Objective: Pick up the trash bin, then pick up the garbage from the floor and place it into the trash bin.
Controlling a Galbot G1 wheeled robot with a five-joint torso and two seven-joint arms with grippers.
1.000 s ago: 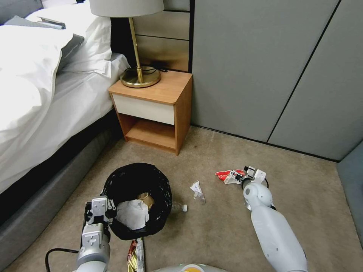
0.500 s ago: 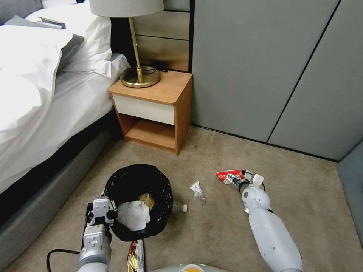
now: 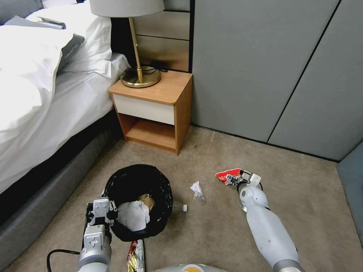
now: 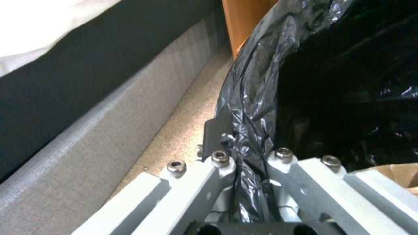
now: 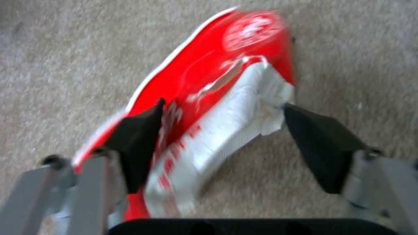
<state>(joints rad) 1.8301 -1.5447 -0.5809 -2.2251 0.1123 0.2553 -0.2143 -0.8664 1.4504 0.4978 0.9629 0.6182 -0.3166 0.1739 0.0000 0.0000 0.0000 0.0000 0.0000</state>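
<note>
Right gripper (image 5: 220, 143) down at the floor (image 3: 310, 211), fingers (image 5: 135, 147) spread wide and straddling the red-and-white packet (image 5: 204, 107). Nothing pinched yet: one pad lies against the packet's red edge, the other stands just off its white torn side. From the right wrist camera the packet's long axis runs away from the palm, slanting between the two fingers, so the fingers would close across its short width. That crossing is the relation the grasp depends on; judged well set, though the packet lies flat on the carpet and may slip or fold when squeezed.

From the head view the packet (image 3: 228, 175) sits just ahead of the right gripper (image 3: 235, 178), well to the right of the trash bin (image 3: 138, 202). The right arm is plainly the nearer one.

Left gripper (image 4: 247, 163) is clamped on the bin's rim with the black bag liner (image 4: 252, 98) pinched between its fingers. Bin already holds white paper and a tan scrap.

Other litter on the floor: a small white crumple (image 3: 197, 190) between bin and packet, a clear bottle (image 3: 178, 206) touching the bin's side, a shiny wrapper (image 3: 136, 255) near the robot's base.
</note>
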